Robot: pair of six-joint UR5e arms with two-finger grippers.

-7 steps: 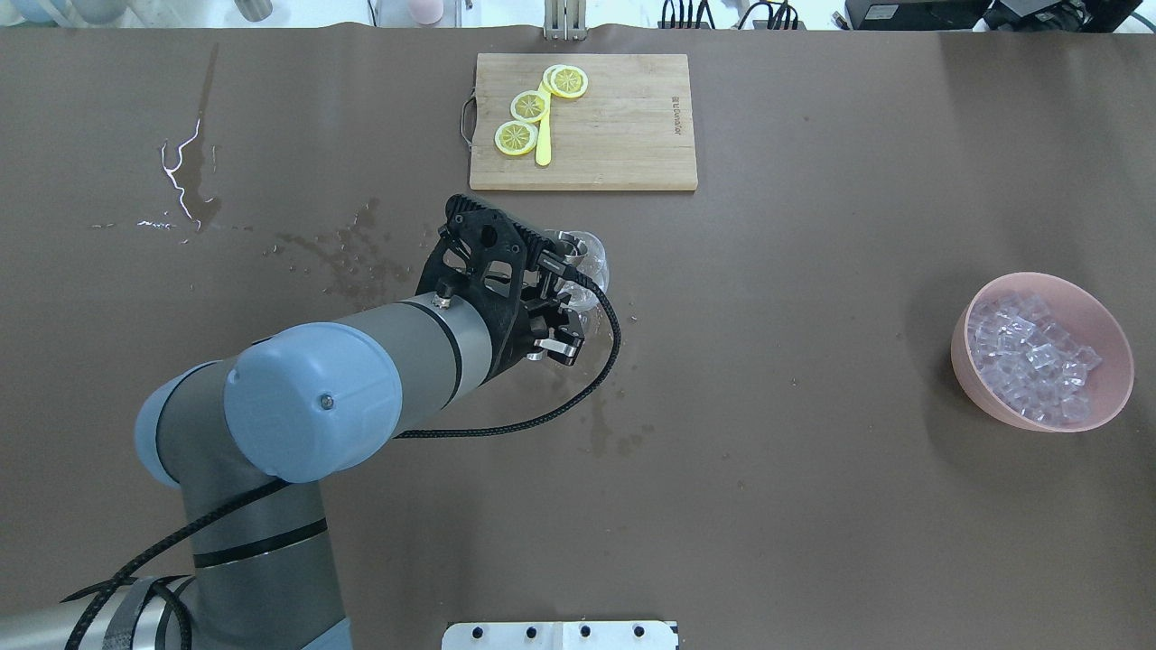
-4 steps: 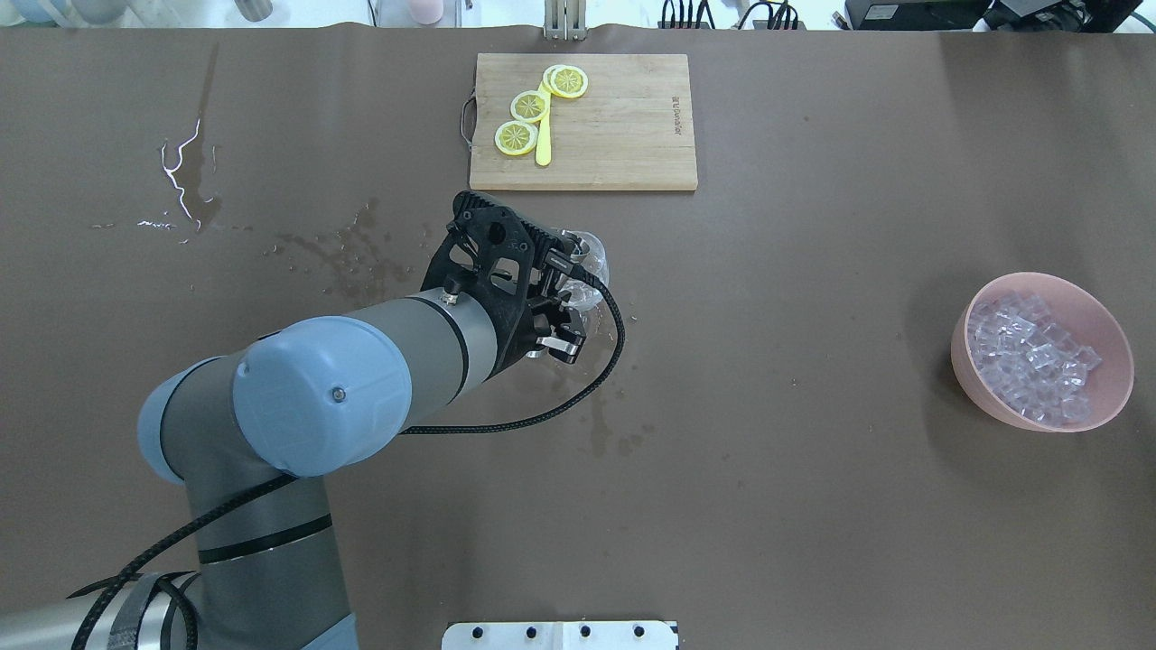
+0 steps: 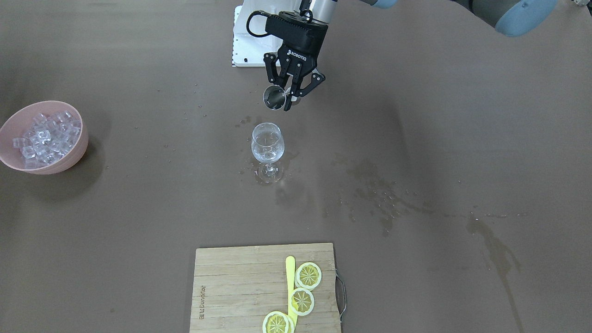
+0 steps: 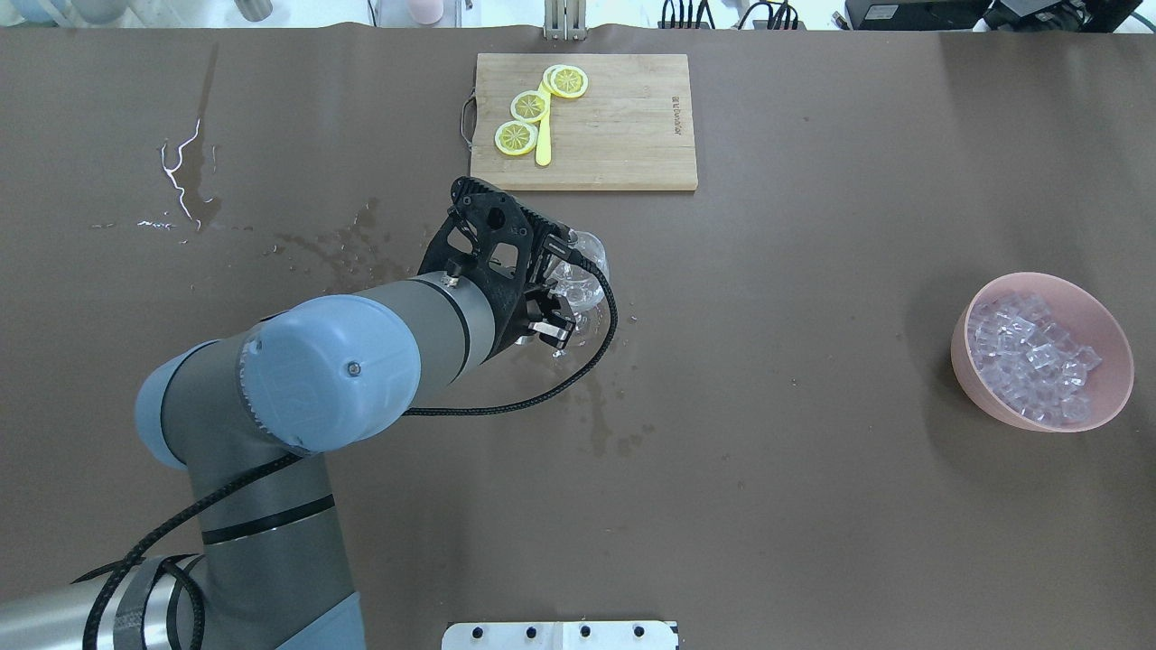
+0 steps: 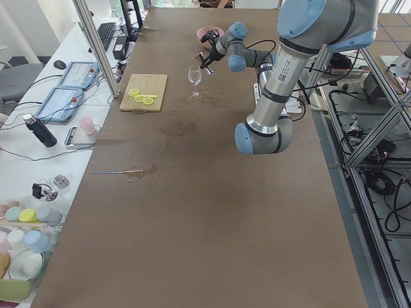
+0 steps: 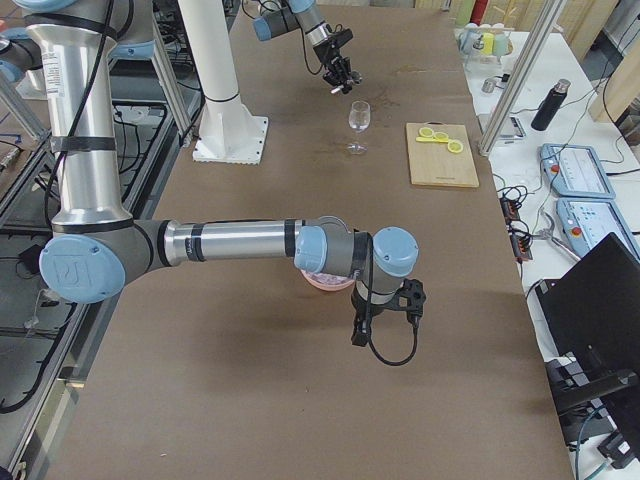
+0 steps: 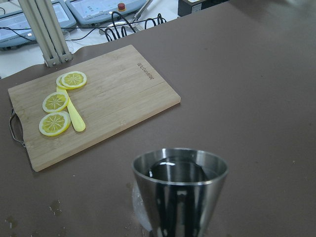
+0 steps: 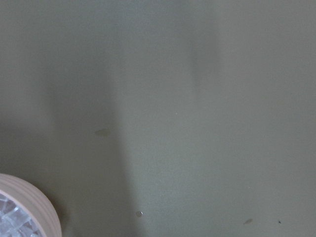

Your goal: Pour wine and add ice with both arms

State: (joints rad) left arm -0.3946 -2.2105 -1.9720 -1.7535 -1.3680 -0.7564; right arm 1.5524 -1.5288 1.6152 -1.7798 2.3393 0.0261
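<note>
The left gripper (image 3: 292, 95) hangs over the middle of the table (image 3: 439, 115), its two fingers drawn in tight on a small steel measuring cup (image 3: 274, 98). The cup is tilted, its mouth turned toward the wine glass (image 3: 267, 144). It is held higher than the glass's rim and a little to the robot's side of it, not touching. The glass stands upright, between the table's centre and the far edge. In the left wrist view a dark, glossy surface inside the cup seems to be the wine (image 7: 180, 170); whether any lies in the glass cannot be told. The ice (image 3: 44, 136) is heaped in a pink bowl (image 3: 74, 157) near the table's right end. The right gripper (image 6: 400, 303) hangs close to that bowl, on the end-edge side, and whether it is open or closed cannot be told. A wooden cutting board (image 3: 236, 282) with lemon slices (image 3: 308, 275) and a yellow stick (image 3: 290, 277) lies at the middle of the far edge. Wet patches (image 3: 370, 189) mark the table toward its left end.
</note>
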